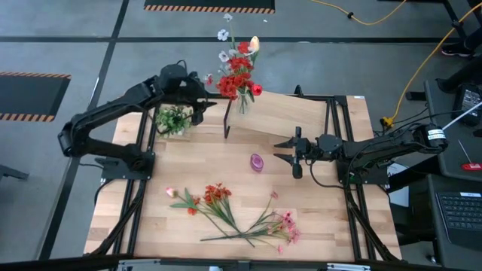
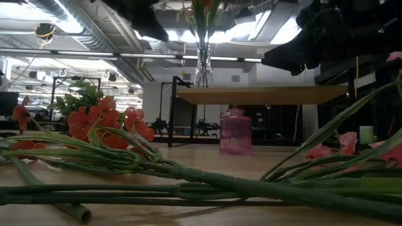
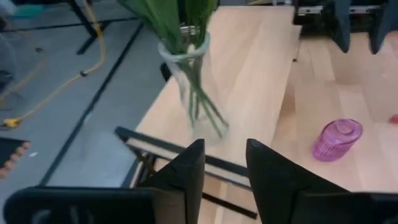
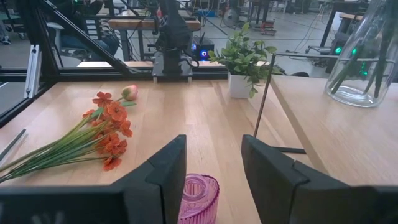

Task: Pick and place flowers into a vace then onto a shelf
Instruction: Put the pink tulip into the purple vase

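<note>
My left gripper [image 3: 222,168] hangs just left of the shelf's left end, fingers parted with a bare gap between them and nothing held. Just ahead of it stands the clear glass vase [image 3: 194,87] on that shelf, green stalks filling its neck. Seen from above, the vase's bunch of red and white blooms [image 1: 239,71] spreads over the shelf's [image 1: 294,113] left end, with my left gripper [image 1: 205,96] beside it. My right gripper [image 4: 213,168] waits farther along the table, its fingers likewise apart and empty, just to the right of a small pink ribbed vase [image 4: 199,198]. That pink vase [image 1: 257,162] sits on the tabletop [image 1: 331,218] in front of the shelf. A small green potted tuft [image 1: 173,120] stands left of the shelf. Loose flowers [image 1: 233,214] lie on the tabletop near its front edge, orange ones left, pink ones right, stalks crossing.
</note>
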You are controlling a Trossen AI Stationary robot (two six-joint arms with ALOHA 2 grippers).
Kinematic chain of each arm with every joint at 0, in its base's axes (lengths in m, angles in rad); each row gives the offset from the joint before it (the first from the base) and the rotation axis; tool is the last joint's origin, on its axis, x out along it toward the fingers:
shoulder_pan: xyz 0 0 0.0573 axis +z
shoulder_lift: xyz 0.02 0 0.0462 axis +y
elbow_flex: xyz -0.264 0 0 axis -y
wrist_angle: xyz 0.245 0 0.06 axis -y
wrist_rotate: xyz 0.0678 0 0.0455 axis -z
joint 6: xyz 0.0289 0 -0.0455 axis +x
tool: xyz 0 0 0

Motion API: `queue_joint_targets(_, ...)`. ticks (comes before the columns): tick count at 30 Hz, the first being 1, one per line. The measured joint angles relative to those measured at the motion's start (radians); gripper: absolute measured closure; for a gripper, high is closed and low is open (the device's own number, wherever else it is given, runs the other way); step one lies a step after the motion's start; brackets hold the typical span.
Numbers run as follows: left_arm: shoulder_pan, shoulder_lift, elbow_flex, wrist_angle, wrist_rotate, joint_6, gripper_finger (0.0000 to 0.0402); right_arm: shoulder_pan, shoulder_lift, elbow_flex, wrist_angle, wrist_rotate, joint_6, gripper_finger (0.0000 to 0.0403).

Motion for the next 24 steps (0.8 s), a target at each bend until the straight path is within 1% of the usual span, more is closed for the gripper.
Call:
queue_joint_targets(2,-0.011,-0.033,0.000,-0.032,-0.021,-0.017,0.0300,0.000,0.000,0.000,-0.001,0.000,0.000,0.0246)
queue_joint_targets(6,-0.050,-0.090,0.000,-0.113,-0.021,-0.050,0.0313,0.000,0.000,0.000,-0.004,0.000,-0.001,0.0246)
queue_joint_targets(12,-0.143,-0.111,-0.009,-0.260,-0.036,-0.177,0.0328,0.000,0.000,0.000,0.001,0.000,-0.002,0.0246)
queue_joint_targets(15,-0.212,-0.113,-0.067,-0.267,-0.091,-0.207,0.0333,0.000,0.000,0.000,0.002,0.000,0.001,0.0246)
queue_joint_targets(18,-0.255,-0.114,-0.133,-0.265,-0.143,-0.244,0.0336,0.000,0.000,0.000,0.002,0.000,0.001,0.0246)
queue_joint_targets(24,-0.304,-0.105,-0.288,-0.236,-0.143,-0.308,0.0333,0.000,0.000,0.000,-0.012,0.000,0.003,0.0246)
